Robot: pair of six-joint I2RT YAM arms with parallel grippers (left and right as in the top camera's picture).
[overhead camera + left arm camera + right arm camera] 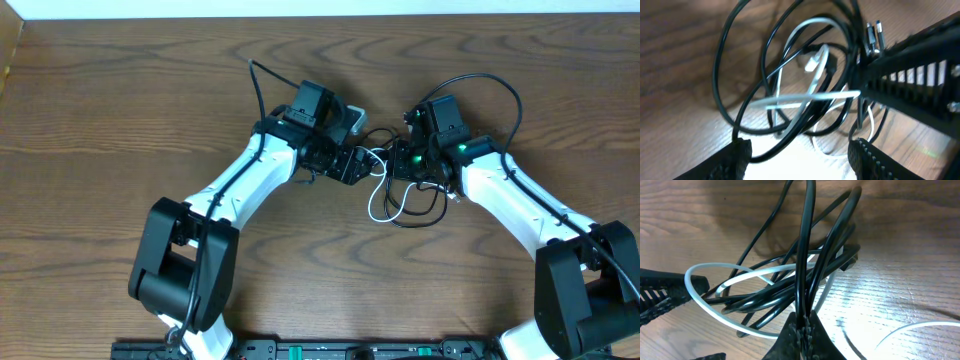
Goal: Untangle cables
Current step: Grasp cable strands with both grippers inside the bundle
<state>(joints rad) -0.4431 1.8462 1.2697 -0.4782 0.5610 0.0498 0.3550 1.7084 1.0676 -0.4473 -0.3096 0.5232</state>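
The tangled cables lie at the table's middle between my two grippers: black loops (428, 216) and one white cord (372, 206). In the left wrist view the black loops (722, 55) and the white cord (810, 95) with its small plug sit just ahead of my left gripper (800, 150), which is open, with one black strand running past its left finger. My left gripper (362, 165) faces my right gripper (400, 163). My right gripper (803, 322) is shut on black cable strands (805, 245) and holds them raised, with the white cord (705, 297) looping below.
The wooden table (120, 120) runs to its far edge at the top. Thicker black arm cables (258, 85) arc above the right arm (505, 88) and by the left arm. The right gripper's black finger (912, 75) fills the right of the left wrist view.
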